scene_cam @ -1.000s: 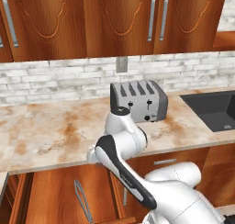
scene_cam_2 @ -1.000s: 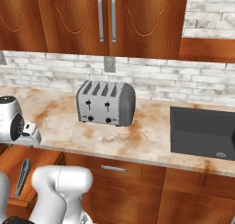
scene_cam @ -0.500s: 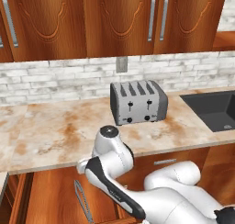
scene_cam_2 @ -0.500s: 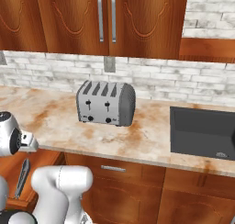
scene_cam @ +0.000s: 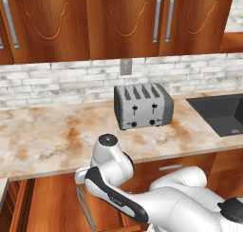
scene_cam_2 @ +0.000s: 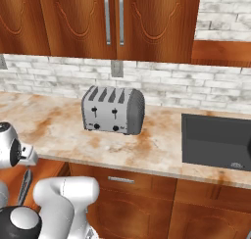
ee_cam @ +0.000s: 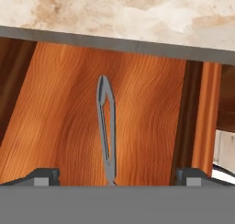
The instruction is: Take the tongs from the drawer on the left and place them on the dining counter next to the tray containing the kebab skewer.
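Observation:
The drawer [scene_cam: 50, 205] stands pulled out under the wall counter at the left, its reddish wooden floor bare apart from the tongs [scene_cam: 86, 208]. These slim grey tongs [ee_cam: 106, 129] lie flat, joined end pointing toward the counter edge. They also show beside my arm as the tongs [scene_cam_2: 24, 185]. My gripper [ee_cam: 118, 176] hangs above the drawer [ee_cam: 59, 126], open. Its fingertips [ee_cam: 46, 175] stand wide on either side of the tongs' near end, and I cannot see them touching it. The dining counter is out of view.
The marbled wall counter [scene_cam: 47, 136] overhangs the drawer's back. A silver toaster [scene_cam: 142, 106] stands on it, and a dark sink [scene_cam: 223, 113] lies at the right. Wall cabinets hang above. A shut drawer front [scene_cam_2: 122, 180] sits below the toaster.
My arm has folded down and to the left, carrying the hand from counter height to over the open drawer. The tongs have not moved.

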Motion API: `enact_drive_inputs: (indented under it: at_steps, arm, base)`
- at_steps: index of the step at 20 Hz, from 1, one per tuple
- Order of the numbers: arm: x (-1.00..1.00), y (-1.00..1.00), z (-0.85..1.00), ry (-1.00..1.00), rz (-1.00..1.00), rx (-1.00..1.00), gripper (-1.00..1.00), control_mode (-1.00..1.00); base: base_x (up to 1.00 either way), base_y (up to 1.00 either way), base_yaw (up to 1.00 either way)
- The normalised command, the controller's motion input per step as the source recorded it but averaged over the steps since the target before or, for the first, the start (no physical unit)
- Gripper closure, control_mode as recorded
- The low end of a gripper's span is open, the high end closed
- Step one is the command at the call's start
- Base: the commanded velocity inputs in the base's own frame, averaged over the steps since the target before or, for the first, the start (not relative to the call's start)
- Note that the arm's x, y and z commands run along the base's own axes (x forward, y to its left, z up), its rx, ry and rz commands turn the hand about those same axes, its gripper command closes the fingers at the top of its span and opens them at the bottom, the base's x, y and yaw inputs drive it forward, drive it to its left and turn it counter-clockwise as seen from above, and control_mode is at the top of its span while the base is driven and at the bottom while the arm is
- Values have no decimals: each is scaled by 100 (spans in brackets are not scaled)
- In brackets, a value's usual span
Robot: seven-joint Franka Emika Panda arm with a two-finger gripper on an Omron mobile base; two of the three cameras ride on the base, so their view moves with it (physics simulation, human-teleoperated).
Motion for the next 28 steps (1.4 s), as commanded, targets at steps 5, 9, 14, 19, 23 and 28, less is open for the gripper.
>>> enact_drive_inputs:
  at_steps: [5, 9, 14, 19, 23, 28]
  arm:
    - [0, 16, -34, 10, 0, 0, -100, -100]
    - [7, 18, -52, 12, 0, 0, -100, -100]
    - [6, 12, -53, 11, 0, 0, -100, -100]
    - [6, 12, -26, 5, 0, -5, -100, -100]
    - [11, 13, -7, 1, 0, -9, -100, -100]
    - [10, 10, -15, 0, 0, -5, -100, -100]
  base:
    - [0, 0, 0]
    - [0, 0, 0]
    - [0, 0, 0]
    - [0, 0, 0]
    - [0, 0, 0]
    - [0, 0, 0]
